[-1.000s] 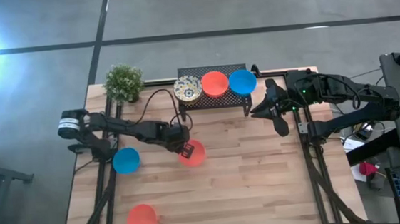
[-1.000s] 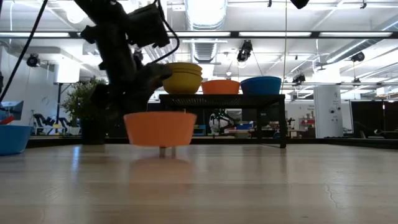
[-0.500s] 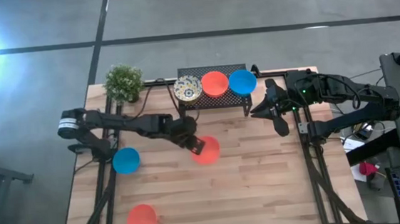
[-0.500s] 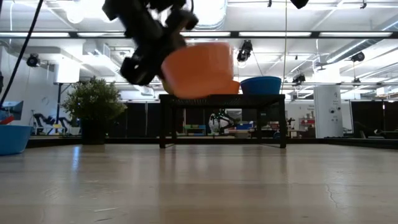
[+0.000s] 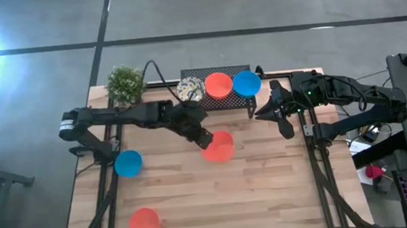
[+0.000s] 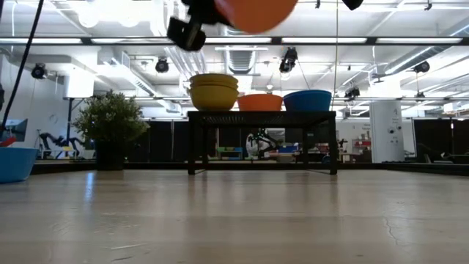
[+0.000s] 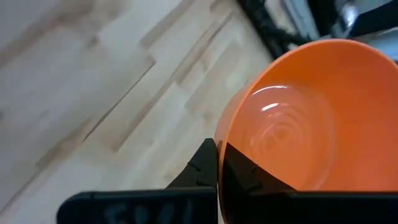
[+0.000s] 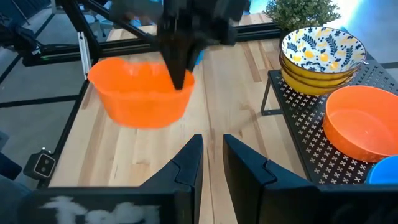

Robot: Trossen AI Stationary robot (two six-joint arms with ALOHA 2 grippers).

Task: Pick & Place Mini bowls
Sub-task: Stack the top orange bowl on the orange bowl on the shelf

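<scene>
Left gripper (image 5: 204, 137): clamped on rim of orange bowl (image 5: 219, 146), held in air in front of rack (image 5: 221, 100).
Right gripper (image 5: 259, 114): idle beside rack's right end, nothing held.
Step, est.: carry to rack; keep bowl level, clear rack edge, lower onto orange bowl on rack (image 5: 219, 84).
Bowl: mouth up, round, no long axis.
</scene>
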